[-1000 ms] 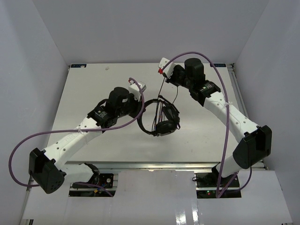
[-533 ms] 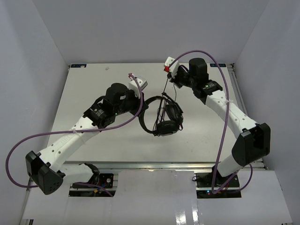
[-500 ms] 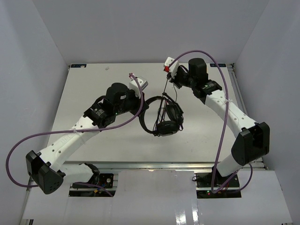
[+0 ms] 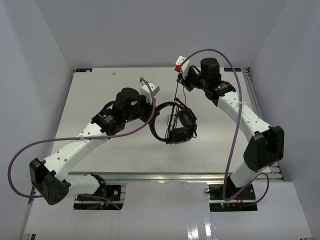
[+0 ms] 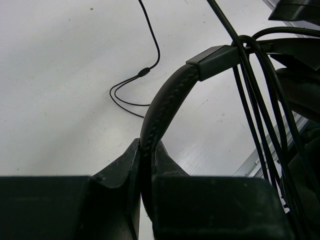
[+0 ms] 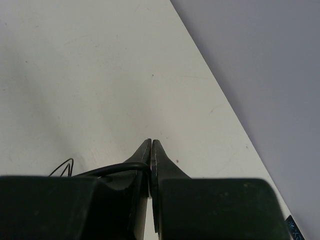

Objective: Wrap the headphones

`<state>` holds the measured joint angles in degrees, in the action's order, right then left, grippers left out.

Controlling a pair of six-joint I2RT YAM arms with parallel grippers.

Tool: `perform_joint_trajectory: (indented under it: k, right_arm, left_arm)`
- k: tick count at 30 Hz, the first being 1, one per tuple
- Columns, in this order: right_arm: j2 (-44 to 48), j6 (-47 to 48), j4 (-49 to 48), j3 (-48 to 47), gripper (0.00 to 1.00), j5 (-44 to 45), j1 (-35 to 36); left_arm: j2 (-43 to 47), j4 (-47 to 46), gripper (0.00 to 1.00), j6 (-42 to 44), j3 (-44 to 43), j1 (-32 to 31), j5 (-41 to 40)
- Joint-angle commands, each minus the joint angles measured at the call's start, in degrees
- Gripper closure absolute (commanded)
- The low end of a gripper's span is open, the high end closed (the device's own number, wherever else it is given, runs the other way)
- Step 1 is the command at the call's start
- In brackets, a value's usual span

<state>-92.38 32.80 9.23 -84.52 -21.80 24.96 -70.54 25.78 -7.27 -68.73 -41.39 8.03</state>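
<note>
- The left gripper (image 5: 146,150) is closed tight on the headband (image 5: 167,97). The padded arch is pinched between its fingers, and the headphones (image 4: 176,124) are held at the middle of the table (image 4: 95,90).
- The earcups (image 4: 185,119) hang toward the near right of that grip. Whether they rest on the table cannot be told.
- The right gripper (image 6: 151,146) is raised just beyond the far side of the headphones. It is shut to a hairline, with the cord (image 6: 107,171) caught just behind its tips.
- In the top view the cord is drawn in a straight line from that gripper down to the headphones.
- In the left wrist view several turns of cord are seen laid across the headband beside the slider. A loose run with a small inline joint hangs above the table behind them.
- The winding is judged to be under way, with some loops made and slack left to take up.
- For the next move, the pinched cord would have to be carried round the headband under light tension. The left grip would have to be kept steady so that the laid turns are not shaken loose.
</note>
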Motion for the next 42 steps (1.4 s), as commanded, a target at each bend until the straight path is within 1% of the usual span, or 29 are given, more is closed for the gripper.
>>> perform_joint_trajectory:
  k: [1, 6, 7, 9, 11, 14, 16, 22, 26, 29, 31, 34, 38, 42]
  right_arm:
    - [0.84, -3.57, -3.76, 3.04, 0.92, -0.87, -4.81]
    - [1.26, -7.92, -5.99, 7.81, 0.92, -11.89, -5.98]
    - [1.24, -9.14, -6.82, 8.55, 0.92, -13.94, -5.98]
    - [0.13, -15.73, -11.16, 11.75, 0.92, -21.89, -5.98]
    - [-1.64, -21.59, -18.17, 13.72, 0.92, -26.87, -5.85]
    - [-5.48, -30.95, -24.38, 14.49, 0.92, -33.38, -4.9]
    - [-7.81, -34.72, -27.75, 13.75, 0.91, -35.08, -4.16]
    - [-14.34, -48.53, -40.44, 12.19, 0.87, -38.07, -0.89]
    - [-17.17, -55.95, -48.35, 12.19, 0.83, -38.81, 1.89]
    - [-19.56, -61.34, -56.84, 11.78, 0.8, -39.62, 4.2]
    - [-20.7, -67.2, -61.98, 12.28, 0.79, -40.03, 5.1]
    - [-22.61, -74.16, -72.87, 13.04, 0.78, -40.75, 6.63]
    - [-21.92, -79.24, -80.89, 17.22, 0.78, -41.63, 7.97]
    - [-19.67, -81.92, -84.88, 22.46, 0.79, -42.13, 8.17]
  left_arm:
    - [3.99, 2.51, 1.0, 1.34, -6.28, -1.5, 0.61]
    - [2.17, 4.48, 1.0, 1.89, -16.32, -1.5, -1.33]
    - [1.48, 4.84, 1.0, 1.98, -16.61, -1.5, -1.42]
    - [-0.46, 5.91, 1.0, 2.23, -23.33, -1.5, -1.38]
    - [-2.9, 6.97, 1.0, 2.11, -28.0, -1.5, -0.67]
    - [-6.36, 8.37, 1.0, 1.52, -36.57, -1.59, 0.18]
    - [-8.05, 9.03, 1.0, 1.11, -42.6, -1.59, 0.08]
    - [-11.63, 9.06, 1.0, 0.64, -53.85, -1.59, -1.98]
    - [-13.43, 9.02, 1.0, 0.07, -57.77, -1.58, -3.59]
    - [-13.65, 8.93, 1.0, 0.14, -59.37, -1.59, -6.37]
    - [-13.52, 8.67, 1.0, 0.42, -60.07, -1.5, -9.57]
    - [-12.88, 8.41, 1.0, 0.84, -60.37, -1.5, -13.02]
    - [-11.26, 7.15, 1.0, 2.71, -58.18, -1.59, -19.87]
    - [-9.33, 3.98, 1.0, 5.7, -54.65, -1.59, -26.03]
